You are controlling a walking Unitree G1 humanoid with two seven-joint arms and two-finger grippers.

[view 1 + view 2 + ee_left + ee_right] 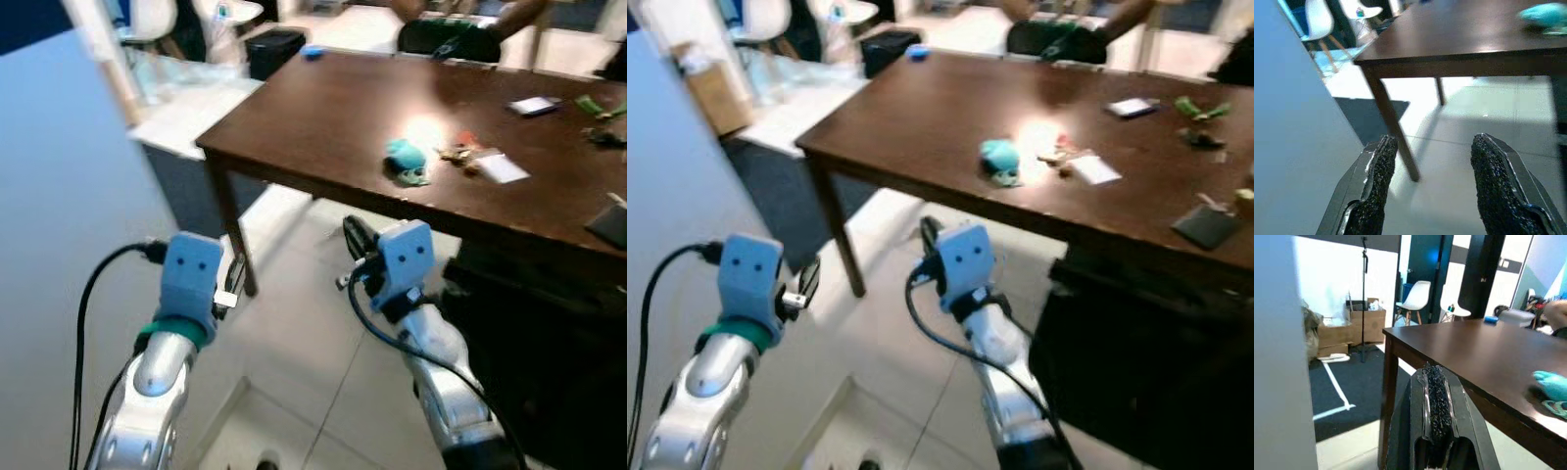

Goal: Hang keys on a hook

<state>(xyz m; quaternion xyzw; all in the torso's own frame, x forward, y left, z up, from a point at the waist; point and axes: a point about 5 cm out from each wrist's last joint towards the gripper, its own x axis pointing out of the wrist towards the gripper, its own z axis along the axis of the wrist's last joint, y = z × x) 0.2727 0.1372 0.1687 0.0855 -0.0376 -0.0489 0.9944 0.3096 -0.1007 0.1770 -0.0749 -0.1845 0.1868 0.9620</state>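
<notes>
A large dark brown wooden table (323,117) stands ahead, and the small bunch of keys (458,152) lies on top beside a teal soft toy (405,161) and a white card (502,167); no hook can be made out. The task looks unstarted. Below the table edge, the left gripper (1430,188) hangs spread and empty, the right gripper (1434,406) pressed closed on nothing, with 2 white chairs (1418,296) beyond.

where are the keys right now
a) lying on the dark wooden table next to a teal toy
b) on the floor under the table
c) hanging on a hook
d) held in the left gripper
a: the keys lie on the dark table beside the teal toy, while the left gripper is open and holds nothing, and the right gripper is shut and holds nothing.
</notes>
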